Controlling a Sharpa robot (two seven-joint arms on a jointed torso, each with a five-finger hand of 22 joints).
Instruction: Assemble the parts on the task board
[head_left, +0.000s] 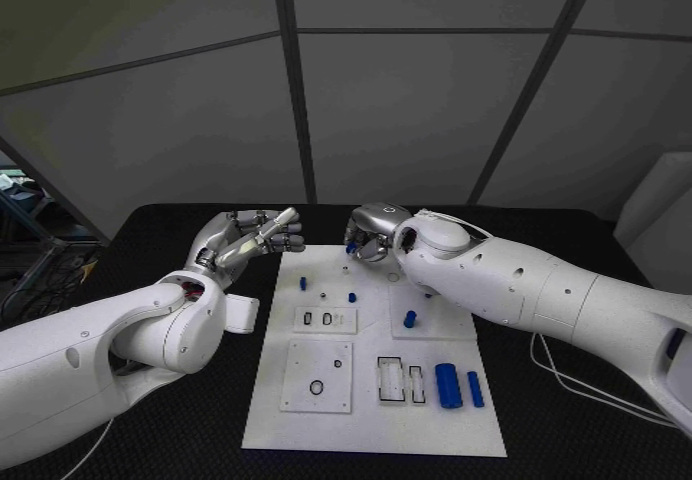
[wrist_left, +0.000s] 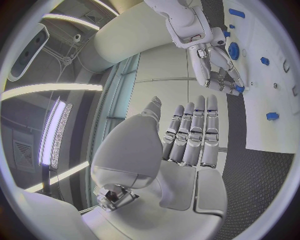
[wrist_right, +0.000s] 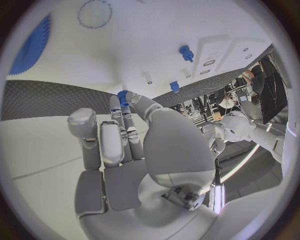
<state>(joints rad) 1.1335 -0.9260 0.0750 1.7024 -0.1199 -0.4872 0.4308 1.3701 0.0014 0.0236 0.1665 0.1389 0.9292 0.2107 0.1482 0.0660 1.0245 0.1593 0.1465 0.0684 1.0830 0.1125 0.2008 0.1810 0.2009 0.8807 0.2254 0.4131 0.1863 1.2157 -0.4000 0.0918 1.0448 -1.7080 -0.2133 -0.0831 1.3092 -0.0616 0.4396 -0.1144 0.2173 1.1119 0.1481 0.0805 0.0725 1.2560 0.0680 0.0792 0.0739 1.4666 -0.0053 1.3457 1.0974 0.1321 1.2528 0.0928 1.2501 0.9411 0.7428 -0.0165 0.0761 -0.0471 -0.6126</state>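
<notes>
Left hand (head_left: 254, 236): raised off the task board's (head_left: 378, 420) far left corner, fingers together and partly curled, holding nothing.
Right hand (head_left: 375, 231): at the board's far edge, fingertips pinching a small blue part (wrist_right: 122, 96).
Blue cylinders (head_left: 459, 386): lying on the board's near right.

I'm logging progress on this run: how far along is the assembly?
Early. A few small blue pegs already stand in the task board. The right hand pinches a small blue part at the board's far edge; the left hand holds nothing. Two blue cylinders still lie loose.
</notes>
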